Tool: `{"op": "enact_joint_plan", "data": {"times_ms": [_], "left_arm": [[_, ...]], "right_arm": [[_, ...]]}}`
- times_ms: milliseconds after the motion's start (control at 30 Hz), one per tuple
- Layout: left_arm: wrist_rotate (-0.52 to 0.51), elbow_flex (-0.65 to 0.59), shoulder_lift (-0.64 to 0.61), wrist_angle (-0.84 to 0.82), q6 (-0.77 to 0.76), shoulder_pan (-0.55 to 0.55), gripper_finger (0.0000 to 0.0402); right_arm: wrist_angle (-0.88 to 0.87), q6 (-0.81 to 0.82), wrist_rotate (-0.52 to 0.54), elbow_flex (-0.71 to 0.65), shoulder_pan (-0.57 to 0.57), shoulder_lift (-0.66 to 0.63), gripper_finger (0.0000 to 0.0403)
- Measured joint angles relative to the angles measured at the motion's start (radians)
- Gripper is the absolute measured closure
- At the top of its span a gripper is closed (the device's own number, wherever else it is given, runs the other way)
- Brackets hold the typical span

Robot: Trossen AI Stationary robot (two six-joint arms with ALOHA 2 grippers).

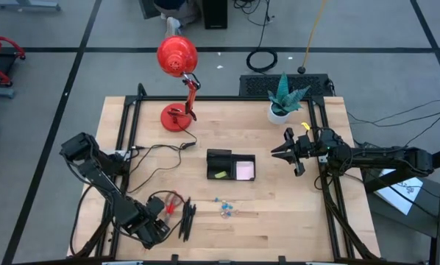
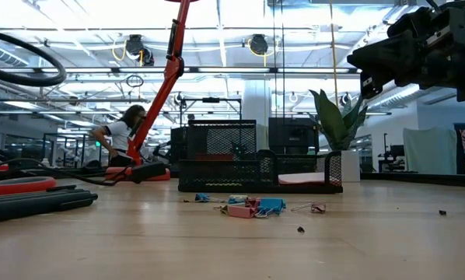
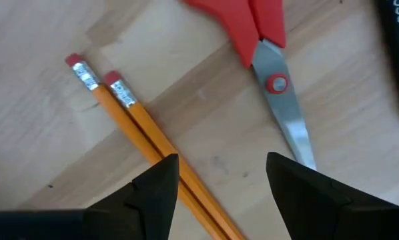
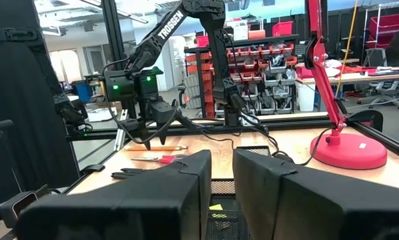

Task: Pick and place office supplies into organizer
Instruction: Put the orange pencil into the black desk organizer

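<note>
Left gripper (image 1: 163, 214) hangs low over the near-left part of the table with its fingers (image 3: 156, 190) spread wide and nothing between them. In its wrist view two orange pencils (image 3: 129, 123) lie side by side on the wood, their long axis running slantwise so that the shafts pass under one finger while the eraser ends point away from the gripper; the red-handled scissors (image 3: 269, 60) lie just beside them, blades closed, tip toward the other finger. Neither finger appears to touch either item. From above, the black pens (image 1: 186, 218) lie just right of this gripper, and the blue clips (image 1: 224, 207) sit farther right, between it and the organizer (image 1: 220, 157), which stands mid-table with a yellow-green piece (image 1: 220, 174) and a pale sticky-note pad (image 1: 245, 171) already in its compartments. The left arm is plainly the nearer one to the loose supplies. Right gripper (image 1: 277, 149) waits above the table just right of the organizer, fingers a little apart, holding nothing.
</note>
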Motion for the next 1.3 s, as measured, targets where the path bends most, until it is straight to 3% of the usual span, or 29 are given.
{"op": "enact_joint_plan", "data": {"times_ms": [800,1067,1300], "left_arm": [[0.004,-0.048,0.009,0.066,-0.056,0.001,0.0167],[0.013,-0.043,0.068,0.094,-0.037,0.007,0.0167],[-0.002,-0.047,0.049,0.111,0.027,0.019,0.0167]], "right_arm": [[-0.001,0.0,0.0,0.0,0.0,0.0,0.0344],[-0.005,0.0,0.0,0.0,0.0,0.003,0.0344],[-0.005,0.009,0.023,0.0,0.0,0.008,0.0344]]}}
